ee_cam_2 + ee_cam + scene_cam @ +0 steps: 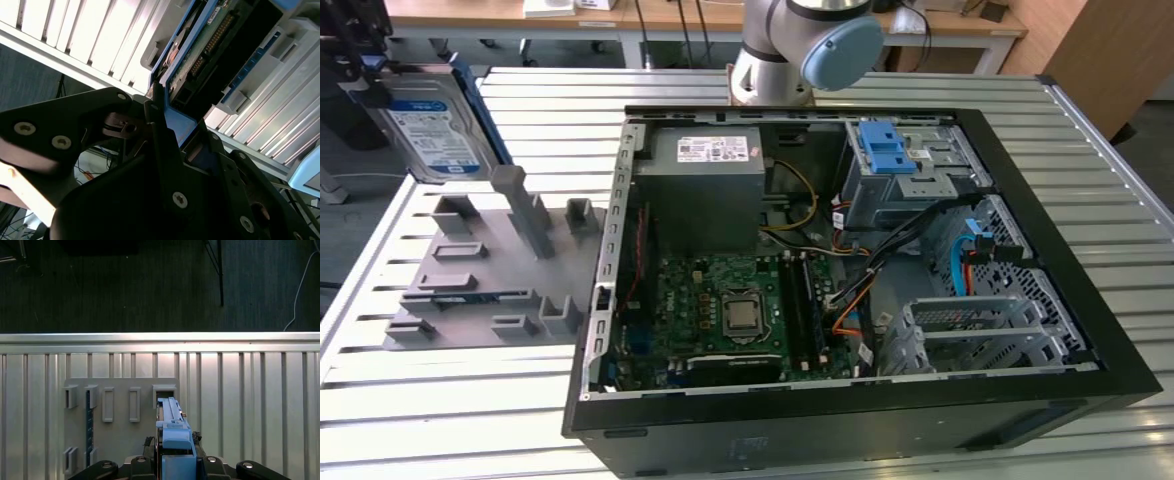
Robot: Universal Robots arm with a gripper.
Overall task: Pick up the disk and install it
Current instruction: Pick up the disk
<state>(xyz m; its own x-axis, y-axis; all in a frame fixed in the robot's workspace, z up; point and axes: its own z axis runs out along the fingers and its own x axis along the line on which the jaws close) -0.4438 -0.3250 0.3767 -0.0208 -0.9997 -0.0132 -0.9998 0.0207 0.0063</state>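
The disk (434, 128), silver with a blue-and-white label and blue rails, stands on edge at the exterior view's upper left, over the far end of the grey fixture (480, 270). My gripper (374, 85) is shut on its edge from the exterior view's left. In the first wrist view the disk (172, 427) shows edge-on with its blue rail, clamped by my gripper (175, 462), above the fixture's slots. The second wrist view shows the disk's circuit-board side (210, 45) running out from my gripper (167, 132).
An open computer case (600, 300) lies at the centre of the slatted metal table (454, 400). Inside are a grey power supply (707, 170), a silver cage with a light-blue latch (894, 160) and another cage (974, 330). The arm's base (801, 50) stands behind the case.
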